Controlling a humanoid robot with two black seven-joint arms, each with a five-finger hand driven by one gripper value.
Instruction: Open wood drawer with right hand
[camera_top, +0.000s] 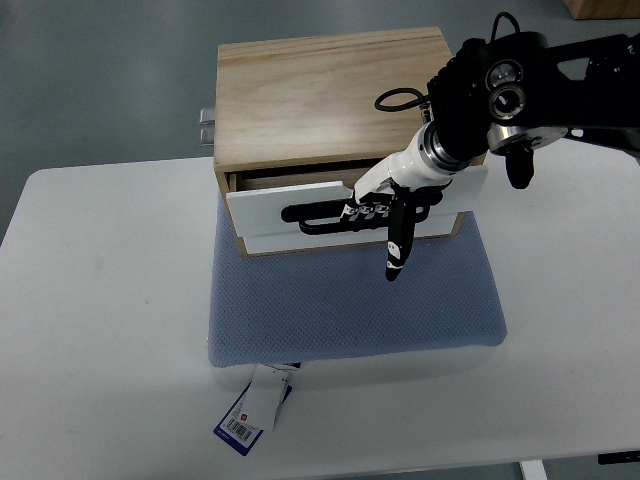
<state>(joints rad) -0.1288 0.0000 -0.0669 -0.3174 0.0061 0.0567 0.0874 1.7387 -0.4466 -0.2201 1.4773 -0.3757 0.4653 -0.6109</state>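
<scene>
The white-fronted drawer of the pale wooden box is pulled out a little, its front tilted away from the box on the left side. My right hand has its fingers hooked into the dark handle slot, one finger pointing toward me. The box sits on a blue-grey mesh cushion on the white table, a white tag near its front edge.

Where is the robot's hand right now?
In the top view, the right hand is at the white drawer front of the wooden box, fingers hooked in its black handle slot, above the blue cushion.
</scene>
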